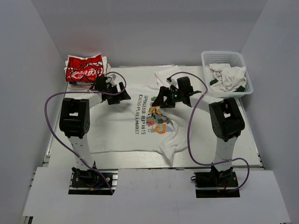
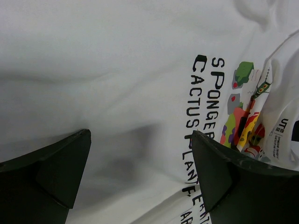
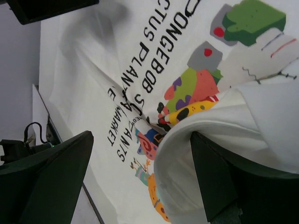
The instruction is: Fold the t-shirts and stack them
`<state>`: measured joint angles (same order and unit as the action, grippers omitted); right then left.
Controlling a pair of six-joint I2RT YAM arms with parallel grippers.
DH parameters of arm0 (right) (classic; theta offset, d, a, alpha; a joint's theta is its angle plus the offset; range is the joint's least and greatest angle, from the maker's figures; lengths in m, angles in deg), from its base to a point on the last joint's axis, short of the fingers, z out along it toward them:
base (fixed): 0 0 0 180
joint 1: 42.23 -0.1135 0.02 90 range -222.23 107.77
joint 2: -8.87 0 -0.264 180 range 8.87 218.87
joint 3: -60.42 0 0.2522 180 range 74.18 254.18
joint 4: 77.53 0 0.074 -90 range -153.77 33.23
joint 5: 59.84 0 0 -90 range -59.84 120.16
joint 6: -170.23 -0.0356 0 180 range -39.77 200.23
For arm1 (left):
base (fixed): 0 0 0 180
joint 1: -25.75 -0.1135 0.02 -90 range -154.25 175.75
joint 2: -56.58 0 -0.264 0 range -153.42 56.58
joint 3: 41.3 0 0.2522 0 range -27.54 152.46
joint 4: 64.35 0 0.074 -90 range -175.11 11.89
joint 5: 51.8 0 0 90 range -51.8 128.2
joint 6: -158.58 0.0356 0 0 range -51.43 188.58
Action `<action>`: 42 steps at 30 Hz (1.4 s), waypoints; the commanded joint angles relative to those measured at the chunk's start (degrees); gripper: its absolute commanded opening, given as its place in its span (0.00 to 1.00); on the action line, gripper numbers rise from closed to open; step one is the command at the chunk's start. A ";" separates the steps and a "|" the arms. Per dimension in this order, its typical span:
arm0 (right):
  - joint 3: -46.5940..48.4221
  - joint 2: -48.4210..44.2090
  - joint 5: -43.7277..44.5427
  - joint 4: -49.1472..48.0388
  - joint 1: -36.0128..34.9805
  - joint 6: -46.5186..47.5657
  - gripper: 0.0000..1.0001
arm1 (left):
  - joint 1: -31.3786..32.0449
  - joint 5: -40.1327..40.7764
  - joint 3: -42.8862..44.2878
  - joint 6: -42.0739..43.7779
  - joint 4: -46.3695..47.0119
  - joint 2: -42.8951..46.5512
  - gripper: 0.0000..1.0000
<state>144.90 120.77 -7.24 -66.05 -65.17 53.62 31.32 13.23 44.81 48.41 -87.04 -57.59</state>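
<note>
The left gripper [image 2: 140, 135] has its two dark fingers [image 2: 56, 172] spread wide apart, and between them lies only the smooth cloth of a white t-shirt [image 2: 117, 70] with a soft grey shadow on it. Rows of dark lettering [image 2: 201, 107] run past the inner side of the right-hand finger and out ahead of it. Just beyond the lettering, further to that side, is a colourful cartoon print [image 2: 243, 116], partly covered by a folded-over flap [image 2: 285, 93] of the same cloth.
</note>
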 commanded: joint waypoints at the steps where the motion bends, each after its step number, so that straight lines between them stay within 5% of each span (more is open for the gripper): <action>1: 6.32 0.42 -1.19 -4.93 -1.40 2.24 0.90 | -0.64 3.17 -1.96 1.18 -5.92 -2.46 1.00; 4: 14.32 4.54 9.33 7.71 -5.79 9.62 0.90 | -0.64 2.56 -1.96 1.18 -5.92 -2.99 1.00; 9: 23.05 9.91 14.20 19.91 -11.07 13.50 0.90 | -0.64 3.09 -1.96 1.18 -5.92 -2.99 1.00; 12: 29.36 14.31 27.26 26.86 -15.19 16.84 0.90 | -0.64 2.56 -1.96 1.18 -5.92 -3.51 1.00; 15: 28.95 12.74 37.11 29.16 -16.69 17.90 0.90 | -0.64 2.56 -1.96 1.18 -5.92 -3.52 1.00; 20: 24.65 7.91 33.97 31.20 -20.04 19.49 0.90 | -0.64 2.03 -1.43 0.04 -5.92 -3.52 1.00; 25: 23.42 5.27 54.08 36.64 -23.30 15.81 0.90 | -0.64 2.56 -2.66 -0.49 -4.69 0.70 1.00; 34: 0.85 -18.81 56.39 29.45 -19.08 14.48 0.90 | 5.50 -3.93 11.56 0.04 -4.17 0.27 1.00; 42: -20.17 -32.00 50.34 20.24 -10.91 19.75 0.90 | 17.63 -6.05 41.62 5.75 -16.81 -19.84 1.00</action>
<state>128.20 90.17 46.28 -39.17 -77.89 70.27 45.50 9.73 80.70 51.43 -96.19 -72.95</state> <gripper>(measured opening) 0.904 0.995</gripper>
